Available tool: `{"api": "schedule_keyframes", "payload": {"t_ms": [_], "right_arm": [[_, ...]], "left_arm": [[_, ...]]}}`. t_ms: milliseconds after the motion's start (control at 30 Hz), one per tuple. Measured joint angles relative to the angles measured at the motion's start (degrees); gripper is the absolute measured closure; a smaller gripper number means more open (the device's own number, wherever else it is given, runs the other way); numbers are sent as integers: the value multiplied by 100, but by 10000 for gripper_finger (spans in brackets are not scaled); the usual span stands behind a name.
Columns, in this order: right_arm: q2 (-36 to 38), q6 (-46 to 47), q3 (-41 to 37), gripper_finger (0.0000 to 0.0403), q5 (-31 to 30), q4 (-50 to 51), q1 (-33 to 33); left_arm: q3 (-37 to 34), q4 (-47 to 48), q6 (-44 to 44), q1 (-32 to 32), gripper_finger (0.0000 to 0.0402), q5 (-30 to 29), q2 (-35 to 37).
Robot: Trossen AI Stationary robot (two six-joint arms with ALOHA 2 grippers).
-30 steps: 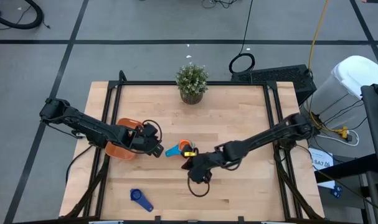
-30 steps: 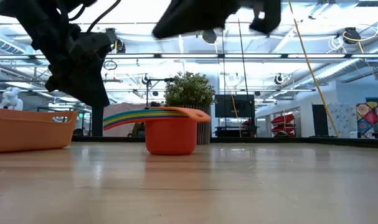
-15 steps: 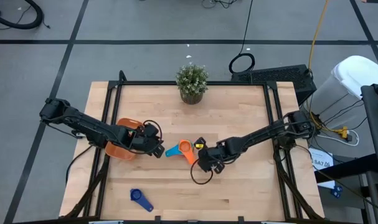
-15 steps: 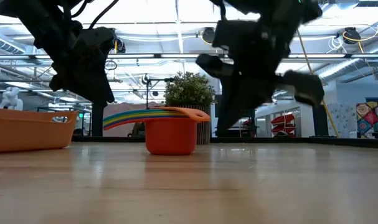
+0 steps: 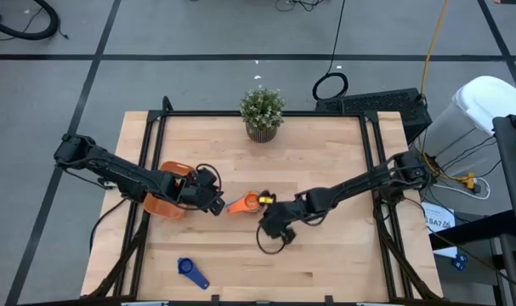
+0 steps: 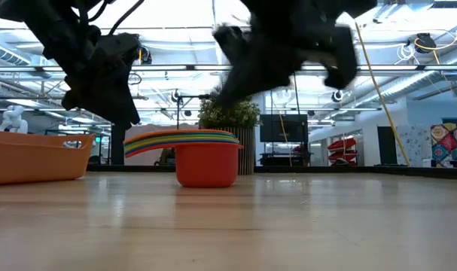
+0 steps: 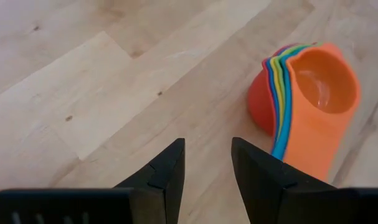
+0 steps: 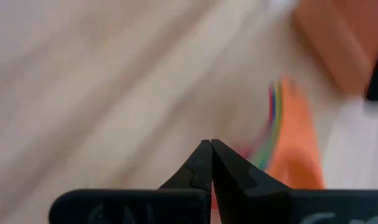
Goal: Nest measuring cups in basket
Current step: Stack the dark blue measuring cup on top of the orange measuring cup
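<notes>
The nested measuring cups (image 5: 247, 202) stand near the middle of the table (image 5: 326, 153), orange one on top, handles fanned toward the basket (image 5: 167, 201). The basket sits at the table's left side, close to the edge. The left gripper (image 5: 216, 206) is between basket and stack, its fingers partly spread with nothing between them. The right gripper (image 5: 269, 226) is just beside the stack on the other side, fingers pressed together. One dark blue cup (image 5: 192, 271) lies alone near the front edge, wood free around it. A potted plant (image 5: 262, 113) stands at the far edge.
</notes>
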State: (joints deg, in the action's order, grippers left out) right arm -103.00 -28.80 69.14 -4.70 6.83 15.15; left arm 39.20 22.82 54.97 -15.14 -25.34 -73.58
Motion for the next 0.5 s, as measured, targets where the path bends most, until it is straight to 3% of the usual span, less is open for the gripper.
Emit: {"api": "schedule_keyframes", "payload": {"t_ms": [133,367,500], "right_arm": [[348,141,-272,403,-173,337,-130],[683,353,-643,403,-127,81,-163],[710,540,-780,403,-146,189,-172]], "left_arm": [[0,-20,-74,0,268,20,0],[4,-272,-138,-111,268,32,-2],[283,-417,-1246,-502,268,186,-2]]}}
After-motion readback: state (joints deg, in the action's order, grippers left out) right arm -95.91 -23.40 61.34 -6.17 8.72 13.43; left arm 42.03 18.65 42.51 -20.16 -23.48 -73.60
